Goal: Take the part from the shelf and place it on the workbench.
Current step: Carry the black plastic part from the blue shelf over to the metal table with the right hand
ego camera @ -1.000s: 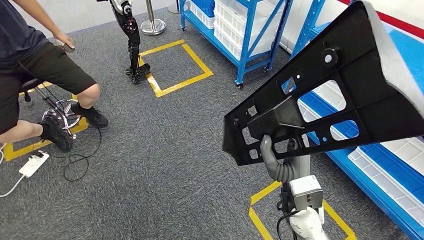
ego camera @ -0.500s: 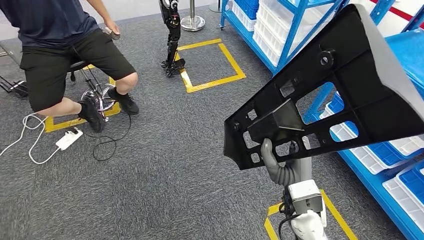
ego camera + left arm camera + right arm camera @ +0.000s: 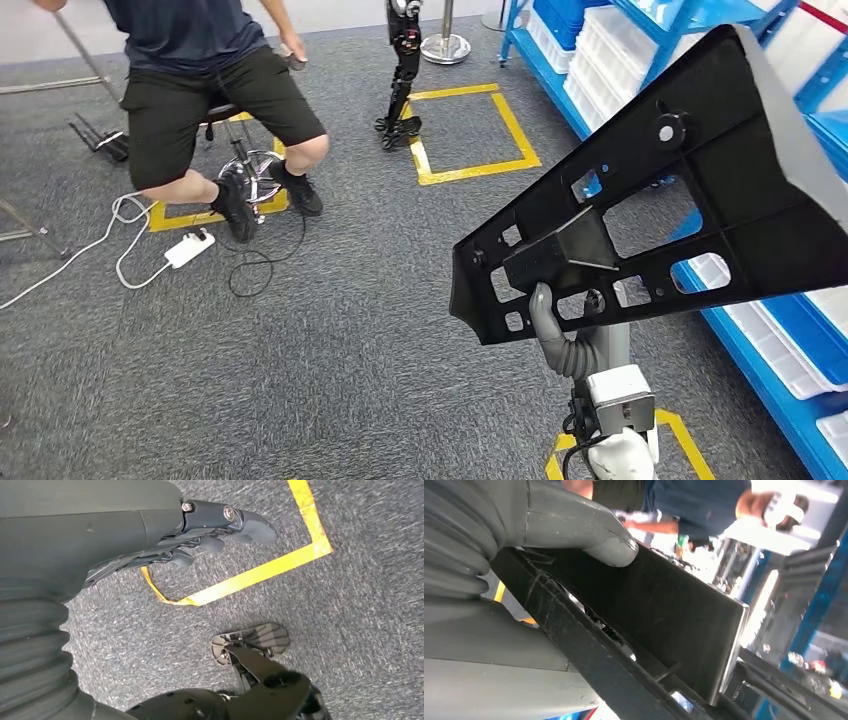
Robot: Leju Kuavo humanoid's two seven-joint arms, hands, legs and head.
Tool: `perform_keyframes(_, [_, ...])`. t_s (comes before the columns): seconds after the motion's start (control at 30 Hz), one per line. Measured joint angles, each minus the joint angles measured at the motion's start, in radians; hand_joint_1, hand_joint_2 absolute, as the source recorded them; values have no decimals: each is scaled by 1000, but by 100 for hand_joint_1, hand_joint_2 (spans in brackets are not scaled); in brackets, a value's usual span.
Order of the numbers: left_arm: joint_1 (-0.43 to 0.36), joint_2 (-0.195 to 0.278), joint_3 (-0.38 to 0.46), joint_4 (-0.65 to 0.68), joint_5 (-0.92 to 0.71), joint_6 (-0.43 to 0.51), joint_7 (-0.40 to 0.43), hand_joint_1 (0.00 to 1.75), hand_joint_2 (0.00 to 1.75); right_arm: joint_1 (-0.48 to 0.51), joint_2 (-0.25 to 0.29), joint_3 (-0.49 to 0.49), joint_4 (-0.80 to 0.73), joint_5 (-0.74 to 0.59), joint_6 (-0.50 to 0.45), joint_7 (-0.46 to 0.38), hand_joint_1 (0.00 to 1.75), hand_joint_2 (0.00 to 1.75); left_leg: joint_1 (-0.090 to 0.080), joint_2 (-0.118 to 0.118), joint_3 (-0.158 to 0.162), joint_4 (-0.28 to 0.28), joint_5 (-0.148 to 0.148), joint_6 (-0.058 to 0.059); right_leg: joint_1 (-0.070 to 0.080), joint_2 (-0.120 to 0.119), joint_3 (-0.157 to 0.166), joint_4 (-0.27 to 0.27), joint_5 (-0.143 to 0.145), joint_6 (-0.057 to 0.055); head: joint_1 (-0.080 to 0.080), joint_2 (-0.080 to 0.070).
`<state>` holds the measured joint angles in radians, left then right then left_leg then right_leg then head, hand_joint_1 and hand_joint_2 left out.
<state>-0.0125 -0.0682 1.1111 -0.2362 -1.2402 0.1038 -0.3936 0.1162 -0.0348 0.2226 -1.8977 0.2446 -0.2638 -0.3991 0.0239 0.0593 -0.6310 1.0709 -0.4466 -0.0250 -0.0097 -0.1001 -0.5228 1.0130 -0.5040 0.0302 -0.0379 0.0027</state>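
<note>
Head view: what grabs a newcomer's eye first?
The big black part, held up by the right hand on the right, covers much of the blue shelf behind it. Upper left, a person sits on a stool on grey carpet. Yellow tape square marks the floor at top centre.

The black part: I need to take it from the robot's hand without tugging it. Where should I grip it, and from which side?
Probably grip the black part on its wide end by the white edge, coming from the robot's right. The right hand holds the box-shaped boss near the narrow end from below, so the wide end juts out free, and its cutouts offer handholds.
</note>
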Motion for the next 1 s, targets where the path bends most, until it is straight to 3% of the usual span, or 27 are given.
perform_keyframes(0.1, [-1,2,-1,0,-10,-3,12,0,175,-1,0,-1,0,0,1,-1,150,175,-9,-30,-4,-12,4,26,0,-21,7,-3,-3,18,4,0])
perform_keyframes(0.17, [-1,5,-2,0,-13,-4,16,0,175,-1,-1,-2,-1,0,1,-1,150,175,-7,-53,-5,-19,12,43,-5,15,-10,35,-28,21,6,0])
perform_keyframes(0.23, [-3,7,-3,0,-14,-4,16,0,175,0,-3,-4,-2,0,1,-1,150,175,-7,-77,-8,-22,17,54,-7,74,-68,155,-84,13,10,0])
perform_keyframes(0.3, [-4,9,-4,0,-14,-4,17,0,175,1,-5,-5,-2,0,1,-1,150,175,-10,-104,-14,-22,20,59,-7,95,-133,279,-124,11,12,0])
perform_keyframes(0.33, [-4,10,-4,0,-15,-5,18,0,175,1,-5,-5,-2,0,1,-1,150,175,-11,-119,-15,-22,22,60,-7,98,-144,293,-122,15,12,0])
perform_keyframes(0.37, [-4,10,-4,0,-15,-6,20,0,175,1,-6,-5,-2,0,1,-1,150,175,-12,-134,-16,-22,24,61,-7,101,-134,266,-104,21,11,0])
perform_keyframes(0.43, [-3,10,-4,0,-16,-10,23,0,175,0,-6,-5,-2,0,1,-1,150,175,-12,-163,-17,-22,29,57,-6,130,-69,124,-45,29,12,0])
perform_keyframes(0.5, [-3,9,-4,0,-15,-17,25,0,175,-1,-6,-5,-3,0,1,-1,150,175,-13,-186,-20,-22,35,48,-2,160,-21,18,-8,22,12,0])
perform_keyframes(0.53, [-1,9,-4,1,-15,-23,27,0,175,-1,-6,-4,-3,0,1,-1,150,175,-13,-194,-22,-24,38,42,2,165,-14,1,-3,14,12,0])
perform_keyframes(0.6, [5,9,-4,1,-14,-37,31,0,175,-2,-7,-4,-3,-1,2,-1,150,175,-11,-207,-27,-29,46,29,3,144,-10,-4,6,-1,12,0])
perform_keyframes(0.67, [8,11,-3,1,-11,-44,35,0,175,-2,-6,-4,-4,-2,3,-3,150,175,-13,-163,-40,-8,30,22,-4,119,-1,-17,19,-17,9,0])
perform_keyframes(0.73, [7,11,-3,1,-8,-45,37,0,175,0,-5,-4,-5,-2,4,-5,150,175,-14,-94,-82,85,-31,17,-4,91,2,-25,25,-28,6,0])
perform_keyframes(0.8, [6,10,-3,1,-6,-47,37,0,175,1,-5,-4,-5,-2,4,-6,150,175,-7,-70,-134,205,-88,8,-1,61,1,-25,25,-32,6,0])
perform_keyframes(0.83, [6,10,-2,1,-6,-47,37,0,175,2,-5,-4,-5,-2,4,-6,150,175,-4,-67,-145,231,-93,3,-1,46,1,-25,25,-32,6,0])
perform_keyframes(0.87, [6,10,-2,1,-6,-47,37,0,175,2,-5,-3,-5,-2,4,-6,150,175,0,-62,-135,219,-80,-2,-2,32,1,-24,24,-31,6,0])
perform_keyframes(0.93, [6,11,-1,1,-5,-47,37,0,175,3,-5,-3,-6,-2,4,-6,150,175,8,-29,-65,101,-28,-11,-2,7,3,-19,17,-22,6,0])
perform_keyframes(1.0, [4,9,-1,1,-4,-47,37,0,175,6,-5,-4,-7,-2,4,-7,150,175,7,2,-7,4,1,-7,3,-13,1,-9,6,-6,8,0])
